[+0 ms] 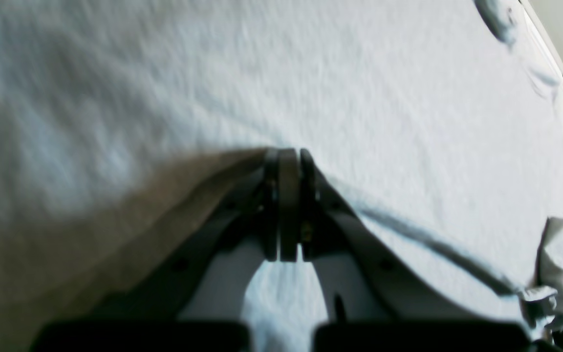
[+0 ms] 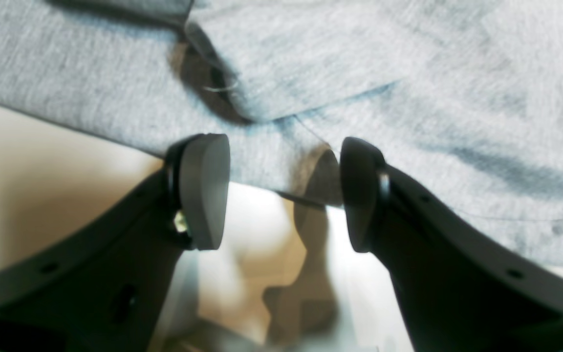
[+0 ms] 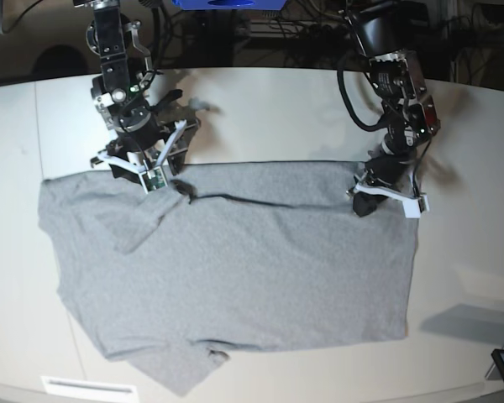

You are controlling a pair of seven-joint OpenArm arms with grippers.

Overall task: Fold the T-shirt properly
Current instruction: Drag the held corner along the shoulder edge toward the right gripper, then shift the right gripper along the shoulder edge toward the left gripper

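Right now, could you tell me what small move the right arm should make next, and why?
Probably close the right claw on the T-shirt hem: its jaws stand open astride the edge, while the left claw is already shut at the far corner.

T-shirt (image 3: 235, 277) flat on table (image 3: 269, 117), grippers at far edge

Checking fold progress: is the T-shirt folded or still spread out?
Mostly spread: the T-shirt lies flat across the table; only one sleeve is tucked over.

Pale table (image 3: 260, 117), dark cable clutter (image 3: 302, 25) behind
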